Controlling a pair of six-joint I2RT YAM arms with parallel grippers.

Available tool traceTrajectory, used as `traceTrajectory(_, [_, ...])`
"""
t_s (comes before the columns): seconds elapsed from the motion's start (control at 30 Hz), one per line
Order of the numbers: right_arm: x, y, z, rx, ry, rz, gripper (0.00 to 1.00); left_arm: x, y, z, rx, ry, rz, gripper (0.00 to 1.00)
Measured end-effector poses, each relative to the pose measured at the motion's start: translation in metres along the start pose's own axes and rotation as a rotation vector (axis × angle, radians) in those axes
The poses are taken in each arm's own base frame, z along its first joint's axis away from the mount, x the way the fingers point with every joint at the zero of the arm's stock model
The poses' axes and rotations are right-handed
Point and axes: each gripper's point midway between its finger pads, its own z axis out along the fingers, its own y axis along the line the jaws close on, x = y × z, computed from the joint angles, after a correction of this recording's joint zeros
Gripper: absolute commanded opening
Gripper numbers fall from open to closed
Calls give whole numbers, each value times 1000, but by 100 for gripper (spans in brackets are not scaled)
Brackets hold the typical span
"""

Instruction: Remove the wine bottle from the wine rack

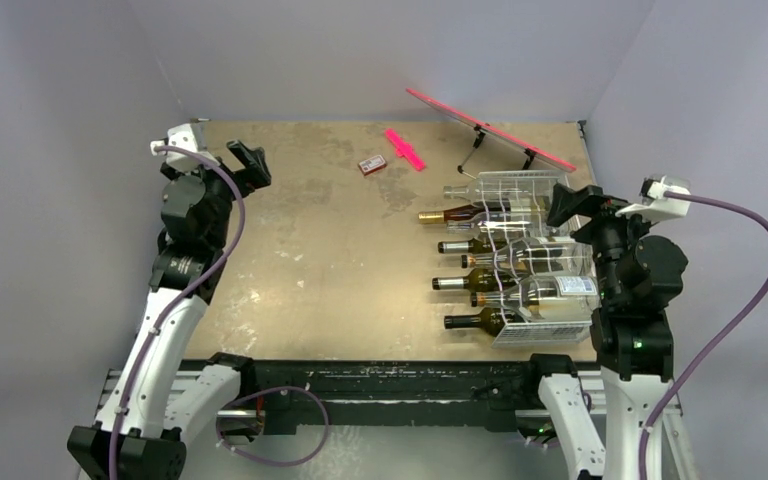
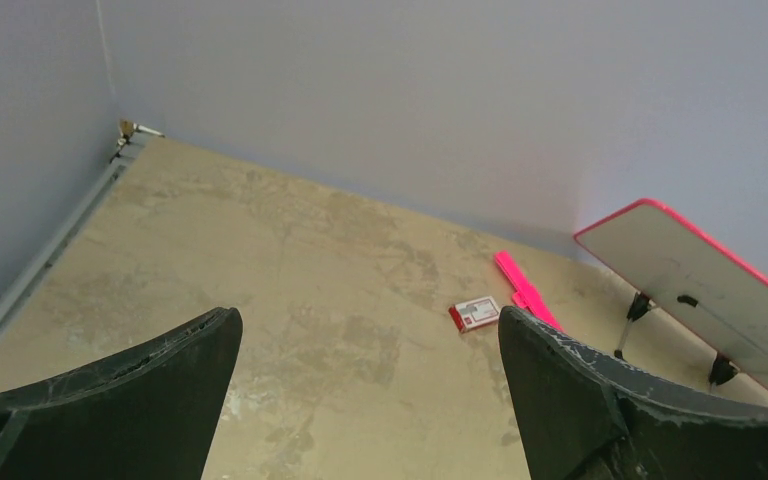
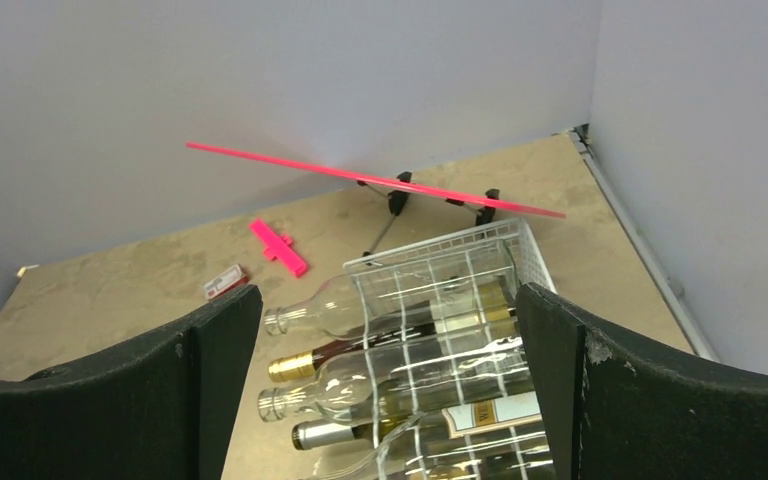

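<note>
Dark tips of the jaws are crowding the bottom corners of both wrist views. In each pair I am seeing a wide gap with nothing in it, so the left jaws and the right jaws are both standing open and empty.

The right arm (image 1: 628, 265) is hovering over the right end of the wine rack (image 1: 545, 262), with its camera looking down through the white wire onto the bottles. The left arm (image 1: 188, 225) is hanging raised at the far left of the desk (image 1: 310, 250), well apart from the rack and facing bare surface.

Several bottles are lying on their sides in the rack, necks pointing left. A clear bottle (image 3: 322, 305) is lying on the top tier, and a gold-capped bottle (image 3: 335, 355) just below it. Nothing is touching any of them. A pink board (image 1: 490, 130), a pink stick (image 1: 405, 150) and a small red card (image 1: 371, 165) are sitting behind the rack, out of the way.

I am judging the task as barely begun. No wine bottle is off the rack and none is gripped. Choosing a bottle, closing on it, drawing it clear of the wire and setting it down are all remaining.
</note>
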Motion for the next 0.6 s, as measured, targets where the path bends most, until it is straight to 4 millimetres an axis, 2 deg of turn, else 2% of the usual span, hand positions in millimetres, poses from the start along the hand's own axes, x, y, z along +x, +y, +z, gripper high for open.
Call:
traceTrajectory(0.17, [2,-8,1,38,5,-12,100,24,-2,12,22,45,-12,100])
traceTrajectory(0.37, [11,-8,0,17,46,-89,100,26,-13,18,76,33,-28,99])
traceTrajectory(0.5, [21,4,2,-64,88,-185,100,23,-23,18,119,18,-42,99])
traceTrajectory(0.6, [30,20,3,-165,119,-277,100,22,-31,18,154,11,-56,98])
